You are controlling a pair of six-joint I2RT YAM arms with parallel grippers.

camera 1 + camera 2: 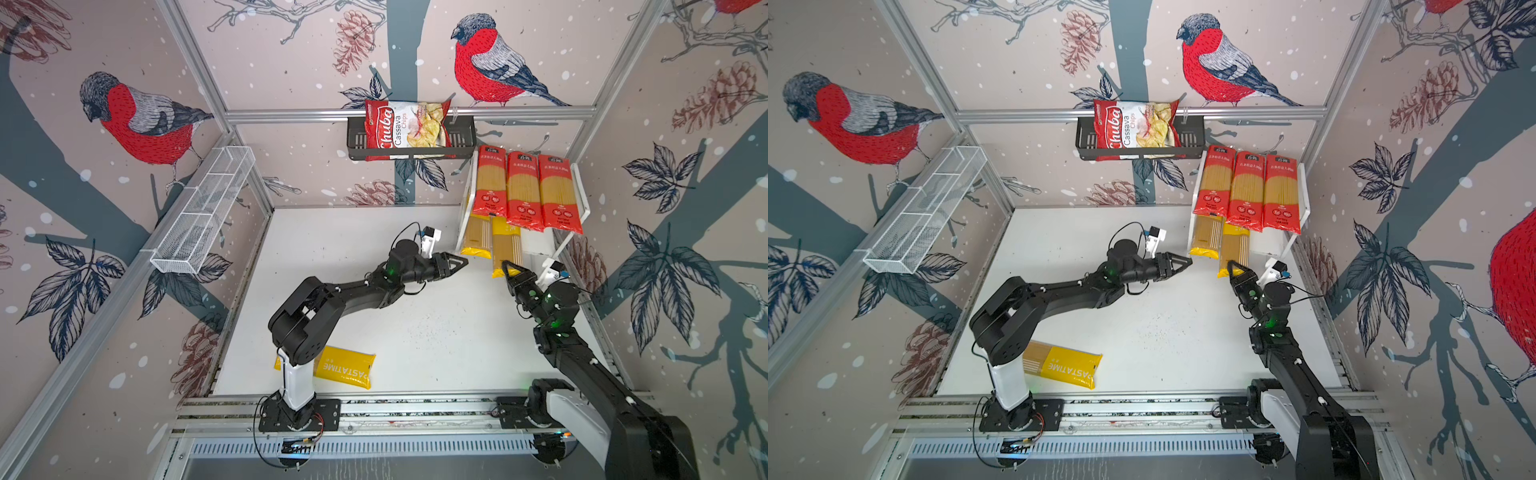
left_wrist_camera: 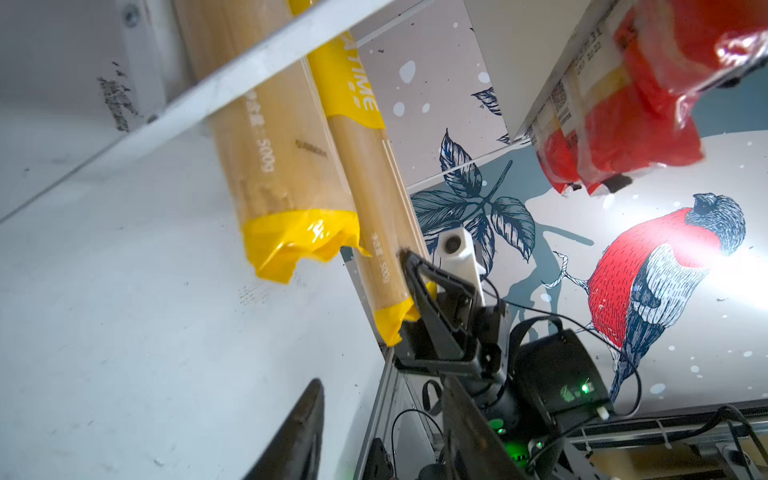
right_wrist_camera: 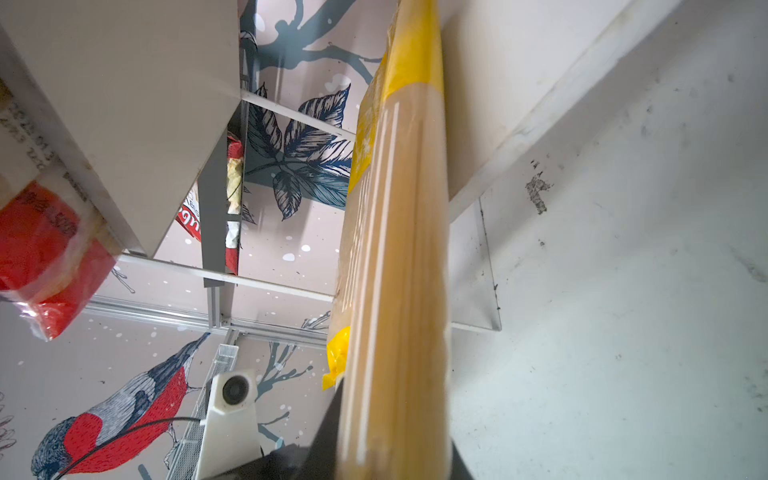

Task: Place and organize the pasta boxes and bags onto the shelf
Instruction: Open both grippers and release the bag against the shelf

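Three red pasta bags (image 1: 523, 191) lie side by side on the top board of the white shelf (image 1: 581, 187). On the lower board, one yellow pasta bag (image 1: 476, 237) lies with its end sticking out. Beside it, a second yellow bag (image 1: 506, 245) (image 3: 395, 249) reaches under the top board, and my right gripper (image 1: 510, 269) (image 3: 395, 440) is shut on its near end. My left gripper (image 1: 457, 262) (image 2: 380, 380) hangs open and empty just short of the first yellow bag's end (image 2: 291, 241). A third yellow bag (image 1: 345, 368) lies on the table behind my left arm's base.
A black wall basket (image 1: 461, 139) with a Chuba chips bag (image 1: 405, 129) hangs on the back wall just left of the shelf. A white wire-mesh basket (image 1: 203, 212) is fixed to the left wall. Both grippers are close together in front of the shelf.
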